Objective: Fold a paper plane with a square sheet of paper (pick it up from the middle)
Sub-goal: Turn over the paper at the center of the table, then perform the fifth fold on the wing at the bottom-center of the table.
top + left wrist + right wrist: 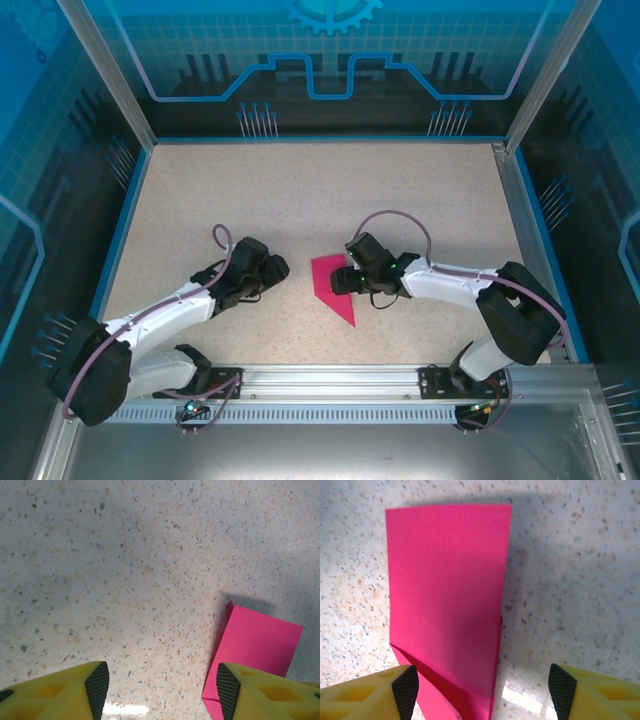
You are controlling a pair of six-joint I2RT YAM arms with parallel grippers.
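Observation:
The magenta-pink sheet of paper (330, 278) lies folded on the speckled table as a narrow dart, its point toward the near edge. In the right wrist view the paper (447, 590) shows overlapping layers and a diagonal fold line near the fingers. My right gripper (347, 278) hovers over its right edge, open, and the paper's lower end lies under the gap beside the left pad (406, 689). My left gripper (272, 268) is open just left of the paper, nothing between its pads. In the left wrist view the paper (257, 647) lies next to the right pad (227, 690).
The speckled table (300, 190) is bounded by blue walls at the back and sides. A metal rail (330, 380) carrying both arm bases runs along the near edge. Both arms reach in low toward the middle.

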